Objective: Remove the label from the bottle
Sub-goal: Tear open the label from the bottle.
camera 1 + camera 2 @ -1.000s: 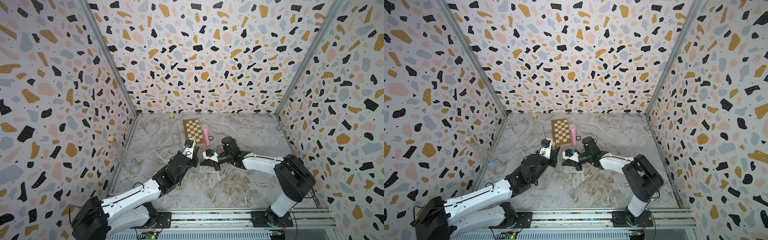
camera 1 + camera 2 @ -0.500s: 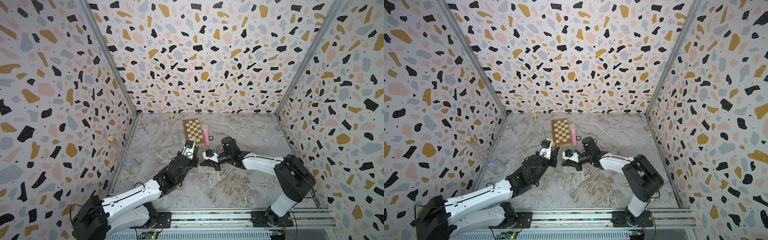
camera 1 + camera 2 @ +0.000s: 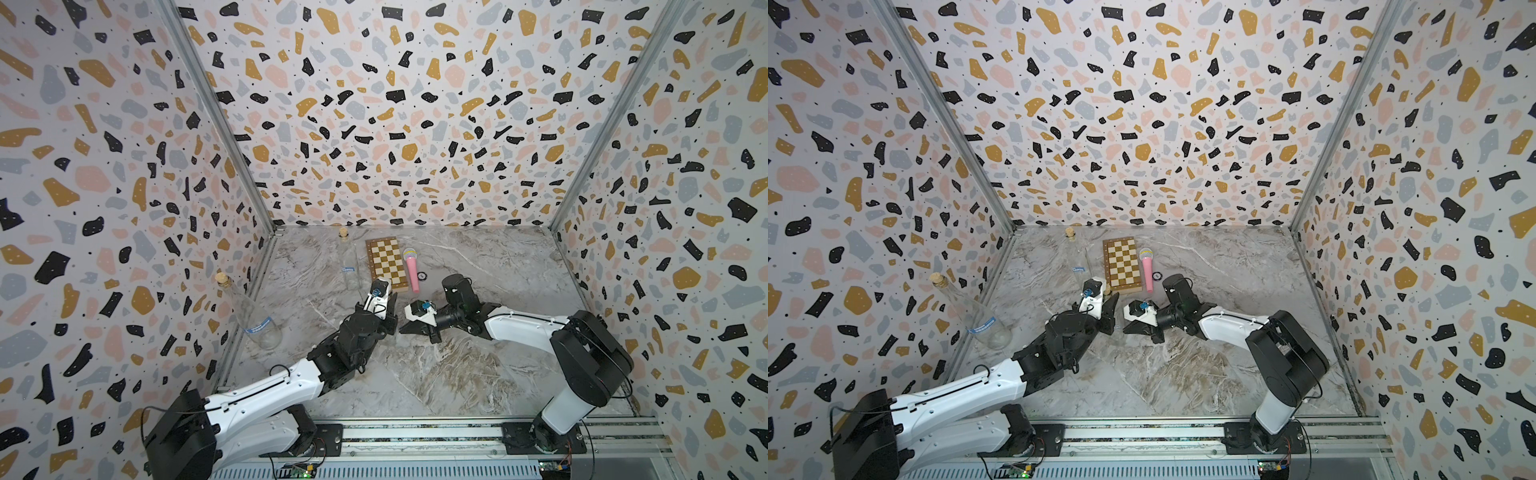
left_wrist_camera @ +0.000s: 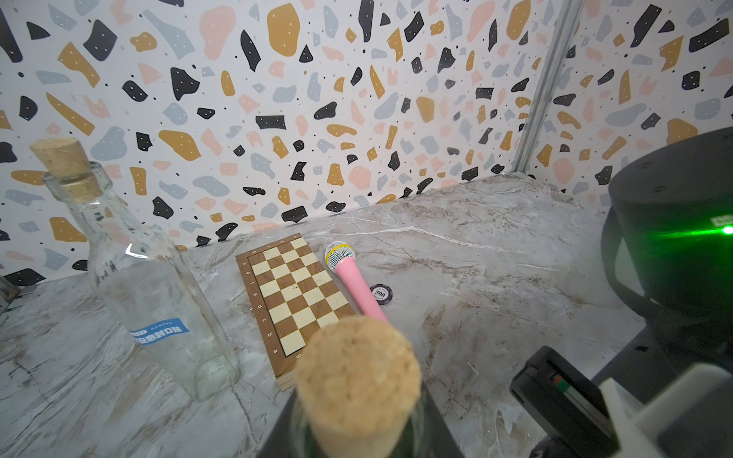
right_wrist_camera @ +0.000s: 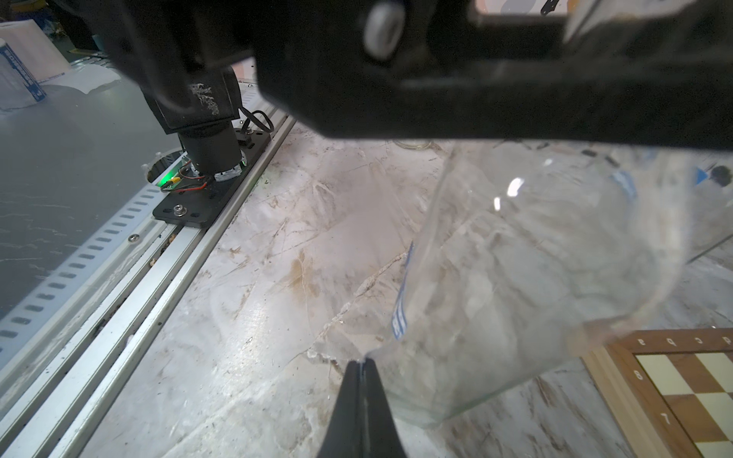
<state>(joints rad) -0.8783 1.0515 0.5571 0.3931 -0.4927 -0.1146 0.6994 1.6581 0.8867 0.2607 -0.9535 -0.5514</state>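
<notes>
A clear glass bottle (image 5: 535, 277) with a cork (image 4: 359, 380) hangs tilted over the marble floor. My left gripper (image 4: 359, 436) is shut on its neck just under the cork. In both top views that gripper (image 3: 390, 321) (image 3: 1111, 316) sits mid-floor, facing the right one. The bottle's label (image 5: 400, 321) is a clear film with blue print on the glass body. My right gripper (image 5: 361, 363) is shut, and the film comes to a point between its tips. In a top view those tips (image 3: 402, 331) sit just right of the left gripper.
A second corked bottle (image 4: 150, 285) with a blue label stands near the back (image 3: 349, 266). A third bottle (image 3: 253, 316) stands near the left wall. A chessboard (image 3: 386, 262), pink microphone (image 3: 412, 270) and poker chip (image 3: 422, 275) lie behind the grippers. The base rail (image 5: 166, 253) runs along the front.
</notes>
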